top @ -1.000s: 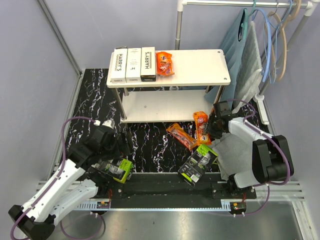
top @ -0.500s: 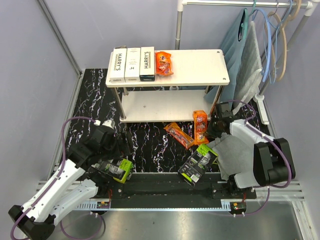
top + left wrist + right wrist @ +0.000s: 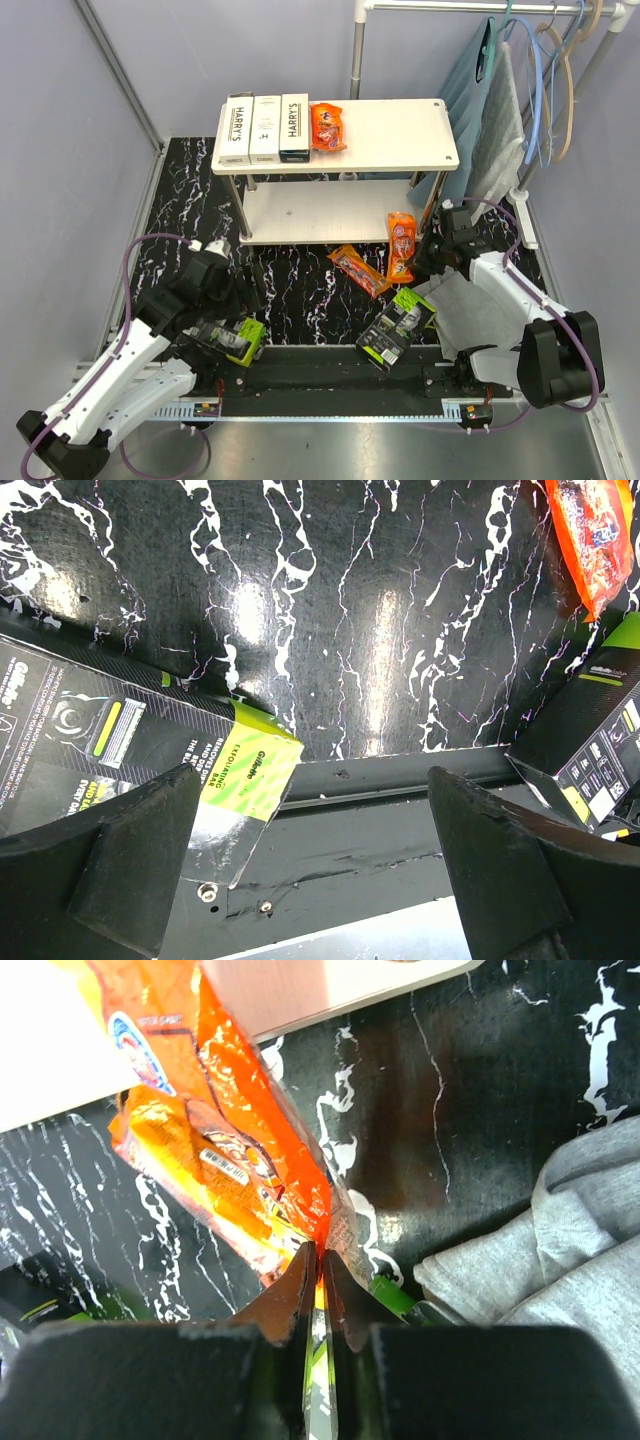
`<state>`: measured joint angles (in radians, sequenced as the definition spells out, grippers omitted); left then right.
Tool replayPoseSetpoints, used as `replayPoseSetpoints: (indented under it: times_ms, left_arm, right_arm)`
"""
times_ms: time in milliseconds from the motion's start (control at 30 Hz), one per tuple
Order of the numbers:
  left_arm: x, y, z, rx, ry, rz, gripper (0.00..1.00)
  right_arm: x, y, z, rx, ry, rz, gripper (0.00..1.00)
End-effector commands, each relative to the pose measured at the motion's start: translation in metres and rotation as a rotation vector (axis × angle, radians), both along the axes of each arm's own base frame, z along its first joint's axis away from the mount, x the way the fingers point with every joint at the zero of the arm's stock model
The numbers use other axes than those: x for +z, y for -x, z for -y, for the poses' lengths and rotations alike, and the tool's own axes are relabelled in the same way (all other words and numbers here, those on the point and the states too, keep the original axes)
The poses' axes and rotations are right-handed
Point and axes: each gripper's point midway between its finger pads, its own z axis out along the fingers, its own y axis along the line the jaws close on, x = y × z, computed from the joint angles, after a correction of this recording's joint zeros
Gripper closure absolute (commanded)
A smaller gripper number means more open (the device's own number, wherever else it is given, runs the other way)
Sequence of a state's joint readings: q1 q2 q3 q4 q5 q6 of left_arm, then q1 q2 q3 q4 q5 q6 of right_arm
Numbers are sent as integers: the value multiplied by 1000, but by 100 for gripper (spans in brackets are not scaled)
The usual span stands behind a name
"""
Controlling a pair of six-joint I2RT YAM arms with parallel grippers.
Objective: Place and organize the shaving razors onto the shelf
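Top external view showed the shelf [image 3: 400, 135] standing at the far side of the black marbled mat [image 3: 300, 290], with three white boxes [image 3: 265, 128] side by side at the left end of its top board and an orange pack [image 3: 327, 127] just to their right, touching the last box. The right gripper [image 3: 320, 1270] was pinched tight on the near edge of a second orange pack [image 3: 402, 246], whose far end overlapped the near right corner of the lower board. A third orange pack [image 3: 361, 271] lay slantwise on the mat just left of it. Near that, a green blister pack [image 3: 397, 327] rested at the mat's near edge, beside a grey cloth [image 3: 470, 305] on the right. The left gripper [image 3: 315, 855] hung over the near left of the mat with its jaws wide apart, and another green blister pack [image 3: 130, 750] lay below, partly hidden by its left finger [image 3: 130, 870]. A clothes rail [image 3: 480, 8] with hangers stood at the far right.
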<state>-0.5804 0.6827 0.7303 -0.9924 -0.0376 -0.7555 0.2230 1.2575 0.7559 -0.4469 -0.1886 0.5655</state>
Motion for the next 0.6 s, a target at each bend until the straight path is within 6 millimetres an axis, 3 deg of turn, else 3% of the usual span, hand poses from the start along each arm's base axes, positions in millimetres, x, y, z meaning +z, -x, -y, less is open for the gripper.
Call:
replayPoseSetpoints:
  times_ms: [0,333,567]
  left_arm:
    - [4,-6,6,-22,22,29,1]
    - [4,-6,7,-24,25,29,1]
    - [5,-5,7,-21,29,32,1]
  right_arm:
    - [16,5,-7,30,-38,49,91]
    - [29,28,-6,31,-75,68,94]
    - [36,61,-8,44,-124,53,95]
